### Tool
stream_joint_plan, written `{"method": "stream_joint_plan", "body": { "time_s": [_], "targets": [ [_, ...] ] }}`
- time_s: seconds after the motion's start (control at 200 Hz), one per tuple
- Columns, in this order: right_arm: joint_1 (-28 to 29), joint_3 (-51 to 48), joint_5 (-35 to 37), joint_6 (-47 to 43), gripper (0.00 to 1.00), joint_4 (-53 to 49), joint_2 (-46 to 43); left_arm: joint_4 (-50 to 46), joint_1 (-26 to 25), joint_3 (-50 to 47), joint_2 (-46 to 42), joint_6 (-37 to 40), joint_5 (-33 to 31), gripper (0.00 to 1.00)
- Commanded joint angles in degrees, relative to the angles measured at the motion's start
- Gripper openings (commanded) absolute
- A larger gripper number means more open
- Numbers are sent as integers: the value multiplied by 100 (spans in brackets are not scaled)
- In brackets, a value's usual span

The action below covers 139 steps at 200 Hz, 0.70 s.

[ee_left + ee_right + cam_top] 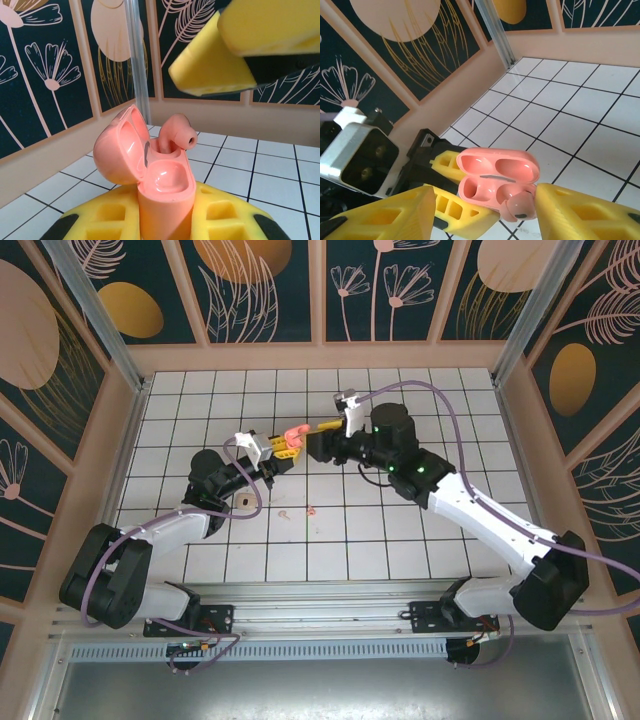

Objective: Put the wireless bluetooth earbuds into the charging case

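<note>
My left gripper (165, 227) is shut on the salmon-pink charging case (165, 185), holding it upright above the tiles with its lid hinged open. One pale-pink earbud (179, 132) stands partly in the case's far socket, its head sticking out; the near socket is empty. My right gripper (485, 200) hovers open just over the case (497, 175). That earbud (520, 206) touches neither of its fingers, which stand well apart. In the top view both grippers meet at the case (292, 432). Two tiny pink bits (313, 508) lie on the tiles nearer the arms.
The white tiled floor (430, 400) is ringed by a low wooden wall (320, 355) with patterned panels. A metal post (136, 55) stands in the far corner. The left arm's cable (250, 502) loops over the tiles near the pink bits.
</note>
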Motion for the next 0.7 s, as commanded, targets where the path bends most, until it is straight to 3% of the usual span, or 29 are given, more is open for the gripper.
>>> {"method": "stream_joint_plan", "body": {
  "time_s": [0.0,0.225,0.691],
  "targets": [
    [-259,128,-254,459,52,84,-168,209,-32,94,-111,90,148,1],
    [-787,136,-868,1436,37,-215,-24,205,-42,92,-116,89,155,1],
    [-924,-18,-1763,2326,16,-471,290,209,-40,105,-108,82,162,1]
  ]
}}
